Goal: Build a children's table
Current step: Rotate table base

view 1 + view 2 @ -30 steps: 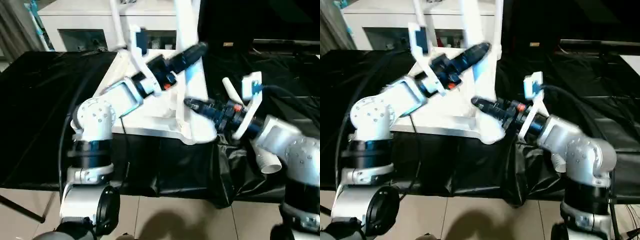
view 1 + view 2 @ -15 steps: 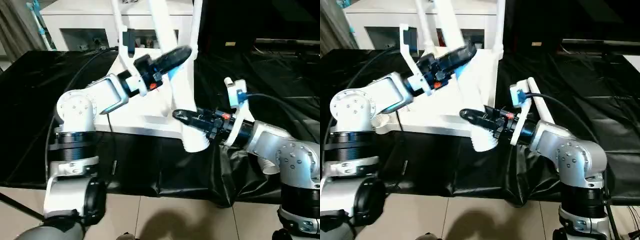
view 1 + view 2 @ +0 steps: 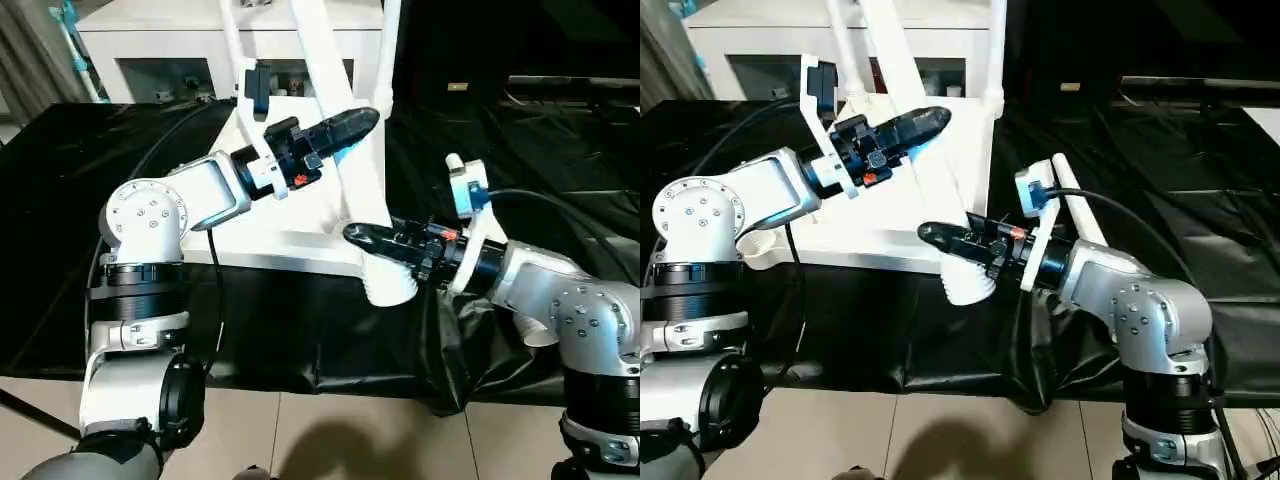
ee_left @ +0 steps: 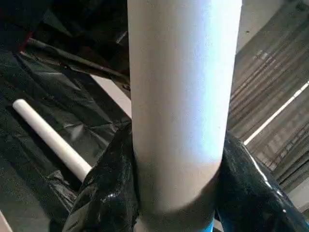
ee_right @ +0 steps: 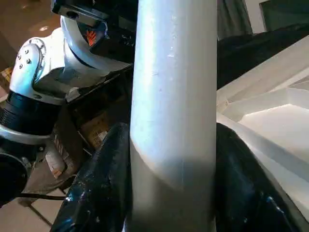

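Observation:
The children's table lies upside down on a black-draped bench, its white tabletop [image 3: 290, 225] ribbed side up. A long white leg [image 3: 345, 150] slants in the air, its threaded lower end free in front of the near corner. My left gripper [image 3: 352, 122] is shut on this leg partway up. In the left wrist view the tube [image 4: 178, 96] sits between black fingers [image 4: 106, 193]. My right gripper [image 3: 362, 236] is shut on the same leg just above its threaded lower end. The right wrist view has the tube [image 5: 174, 96] pressed between its fingers [image 5: 96, 193]. Two more legs [image 3: 232, 40] [image 3: 388, 50] stand at the far corners.
A loose white leg [image 3: 1075, 205] lies on the black cloth [image 3: 80, 200] behind my right wrist. A white cabinet with glass doors [image 3: 150, 50] stands behind the bench. The held leg's threaded end hangs just past the tabletop's near edge, with tiled floor [image 3: 350, 440] in front of the bench.
The head view has stayed the same. My left gripper's fingers have closed in on the leg. My right gripper keeps its hold near the leg's threaded end.

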Motion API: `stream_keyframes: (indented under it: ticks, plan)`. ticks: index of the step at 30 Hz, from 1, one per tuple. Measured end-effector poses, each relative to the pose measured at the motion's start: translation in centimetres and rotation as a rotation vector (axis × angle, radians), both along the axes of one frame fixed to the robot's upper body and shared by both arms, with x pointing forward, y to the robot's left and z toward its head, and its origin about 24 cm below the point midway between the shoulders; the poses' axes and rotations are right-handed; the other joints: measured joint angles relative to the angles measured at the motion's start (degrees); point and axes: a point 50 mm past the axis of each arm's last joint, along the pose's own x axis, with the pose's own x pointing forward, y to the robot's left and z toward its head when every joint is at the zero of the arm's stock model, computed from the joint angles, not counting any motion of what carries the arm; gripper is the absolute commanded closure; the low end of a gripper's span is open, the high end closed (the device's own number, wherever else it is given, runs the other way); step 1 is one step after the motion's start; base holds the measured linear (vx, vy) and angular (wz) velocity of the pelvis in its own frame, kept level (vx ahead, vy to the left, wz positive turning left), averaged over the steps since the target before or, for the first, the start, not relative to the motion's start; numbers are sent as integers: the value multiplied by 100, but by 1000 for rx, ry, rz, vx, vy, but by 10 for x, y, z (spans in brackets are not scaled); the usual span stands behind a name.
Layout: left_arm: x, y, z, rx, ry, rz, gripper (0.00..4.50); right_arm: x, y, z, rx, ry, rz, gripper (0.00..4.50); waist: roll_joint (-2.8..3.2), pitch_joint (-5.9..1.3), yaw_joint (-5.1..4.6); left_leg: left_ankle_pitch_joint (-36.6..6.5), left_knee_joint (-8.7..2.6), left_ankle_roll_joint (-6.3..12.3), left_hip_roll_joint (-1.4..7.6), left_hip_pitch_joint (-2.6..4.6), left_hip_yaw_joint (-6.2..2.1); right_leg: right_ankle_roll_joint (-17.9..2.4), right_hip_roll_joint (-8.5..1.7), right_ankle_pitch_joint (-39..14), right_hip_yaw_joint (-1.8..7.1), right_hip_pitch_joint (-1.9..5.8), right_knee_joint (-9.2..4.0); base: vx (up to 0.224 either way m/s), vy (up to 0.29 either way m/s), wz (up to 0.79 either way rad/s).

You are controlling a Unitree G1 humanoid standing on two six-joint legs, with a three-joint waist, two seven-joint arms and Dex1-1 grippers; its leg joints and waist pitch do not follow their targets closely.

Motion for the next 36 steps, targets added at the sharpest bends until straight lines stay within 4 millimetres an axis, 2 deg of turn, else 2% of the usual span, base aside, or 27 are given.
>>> stream_keyframes:
  ticks: [6,7,11,13,21,36]
  plan:
    - [1,0,1,-3,-4,4,268,1,1,-1,2,-12,-3,264,0,0,0,0,0,0,0,-1,0,0,0,0,0,0,-1,0,0,0]
    - [1,0,1,-2,-7,8,268,2,1,-2,4,-11,-5,208,-1,0,-1,0,0,1,0,-1,0,0,0,0,0,0,-2,0,0,0]
    - [1,-4,2,53,-57,13,268,7,3,-4,-10,1,-37,185,-4,2,0,-1,-1,1,0,-1,0,0,0,0,0,-1,-2,0,0,0]
    - [-1,-8,4,106,-100,4,268,8,4,-4,-41,-14,-41,152,-7,4,0,0,-3,0,1,-2,0,1,0,0,0,-1,-3,0,0,0]
    - [-11,-18,8,295,-258,-22,268,13,7,-5,-183,-56,-42,147,-22,11,1,2,-8,-3,0,-7,2,2,0,-1,-1,-4,-8,0,0,0]
    - [-16,-22,6,313,-306,-107,268,11,9,-5,-239,-41,46,147,-25,14,1,3,-6,-4,0,-10,2,2,0,-1,-1,-4,-6,0,0,0]
